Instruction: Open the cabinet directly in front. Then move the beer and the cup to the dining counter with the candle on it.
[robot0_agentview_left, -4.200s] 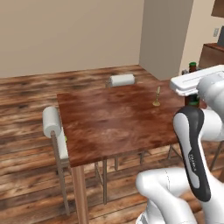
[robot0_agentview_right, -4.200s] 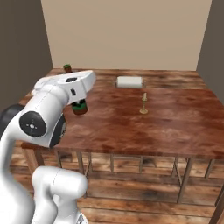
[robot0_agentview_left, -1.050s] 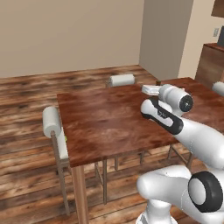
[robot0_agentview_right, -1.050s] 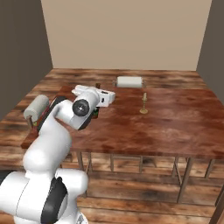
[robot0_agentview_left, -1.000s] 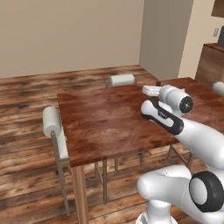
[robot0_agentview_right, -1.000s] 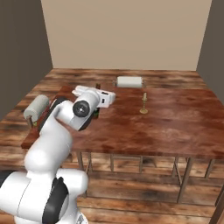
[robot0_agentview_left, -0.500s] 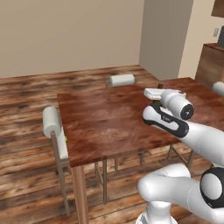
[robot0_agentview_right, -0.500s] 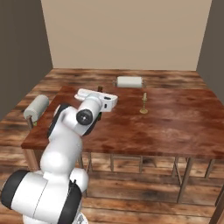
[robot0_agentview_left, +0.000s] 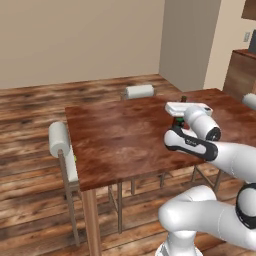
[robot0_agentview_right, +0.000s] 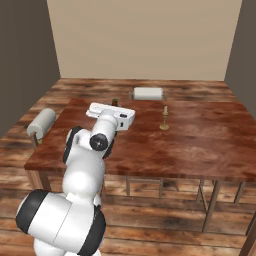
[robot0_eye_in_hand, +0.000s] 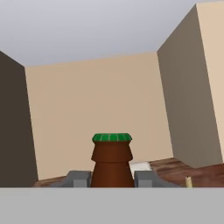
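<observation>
Arm reaches out over the dining counter (robot0_agentview_left: 115, 145), hand sitting at right-center of the left base view and left-center of the right base view. Gripper (robot0_eye_in_hand: 112, 178) is partly closed around the beer (robot0_eye_in_hand: 112, 162): in the hand view the brown neck with green cap stands upright between the two grey fingers (robot0_eye_in_hand: 78, 178), both pressed against the glass at bottom center. From the left base view only the bottle's top (robot0_agentview_left: 183, 98) pokes up behind the white hand, with a bit of green label below it; from the right base view the cap (robot0_agentview_right: 114, 101) shows just above the hand. Whether the bottle's base touches the counter I cannot tell, the hand hides it. Candle (robot0_agentview_right: 164, 119) stands upright on the counter, right of the hand in the right base view, about midway between the near and far edges, apart from the beer; its tip shows at the lower right of the hand view (robot0_eye_in_hand: 188, 181). White chair back (robot0_agentview_right: 148, 93) at the far side of the counter, top center; another chair (robot0_agentview_left: 60, 140) at the left edge of the counter in the left base view. Wood plank floor (robot0_agentview_left: 30, 105) all around, beige wall (robot0_agentview_right: 140, 35) behind.
</observation>
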